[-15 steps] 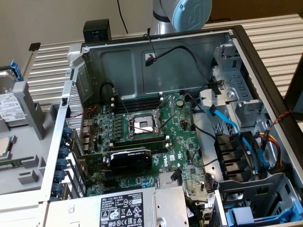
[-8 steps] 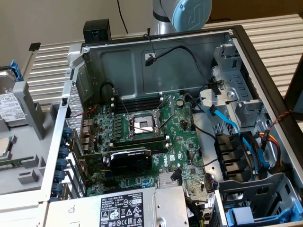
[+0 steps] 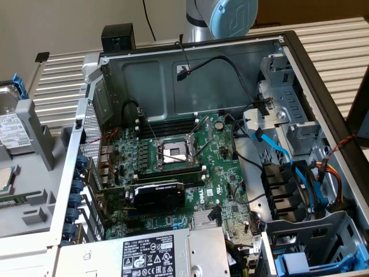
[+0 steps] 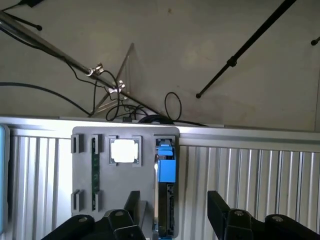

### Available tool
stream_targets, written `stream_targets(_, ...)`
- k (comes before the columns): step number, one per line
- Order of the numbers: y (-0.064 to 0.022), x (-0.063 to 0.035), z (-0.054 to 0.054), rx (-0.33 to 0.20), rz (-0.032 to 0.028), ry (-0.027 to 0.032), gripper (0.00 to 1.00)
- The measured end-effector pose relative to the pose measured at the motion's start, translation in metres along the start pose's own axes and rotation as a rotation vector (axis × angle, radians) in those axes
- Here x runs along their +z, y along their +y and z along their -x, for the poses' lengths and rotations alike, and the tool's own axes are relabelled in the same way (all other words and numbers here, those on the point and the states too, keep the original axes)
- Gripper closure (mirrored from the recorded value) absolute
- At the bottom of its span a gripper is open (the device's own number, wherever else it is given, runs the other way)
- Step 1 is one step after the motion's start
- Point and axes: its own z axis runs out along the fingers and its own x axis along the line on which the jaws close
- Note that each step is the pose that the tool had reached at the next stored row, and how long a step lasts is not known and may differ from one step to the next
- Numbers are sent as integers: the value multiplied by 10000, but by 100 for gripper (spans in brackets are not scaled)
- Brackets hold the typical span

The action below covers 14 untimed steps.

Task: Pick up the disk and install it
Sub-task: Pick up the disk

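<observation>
The disk (image 4: 166,169), a grey drive in a bright blue carrier, stands on edge in a slot of a grey holder block (image 4: 85,175). My gripper (image 4: 175,207) hovers over it, open. Its black fingers (image 4: 133,204) stand wide apart on either side of the disk's near end, and a gap shows on both sides. In the exterior view the disk (image 3: 11,131) shows its white label at the far left edge, on the same grey holder (image 3: 34,190). The arm's blue-capped joint (image 3: 230,16) sits behind the case.
An open computer case (image 3: 300,63) holds a motherboard (image 3: 173,156), a silver power-supply box (image 3: 150,257), blue cables (image 3: 282,156) and drive bays (image 3: 300,248) at the exterior view's right. A square chip (image 4: 123,150) lies in the holder. The table is ribbed metal (image 4: 250,190).
</observation>
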Motion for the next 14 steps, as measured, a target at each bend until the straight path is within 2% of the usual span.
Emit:
stream_targets(1,0,1,0,0,2,0,35)
stream_targets(4,4,22,-2,0,-3,-7,35)
stream_targets(10,29,128,-24,-5,-17,-41,35)
stream_targets(14,73,174,-117,-4,-67,-134,35)
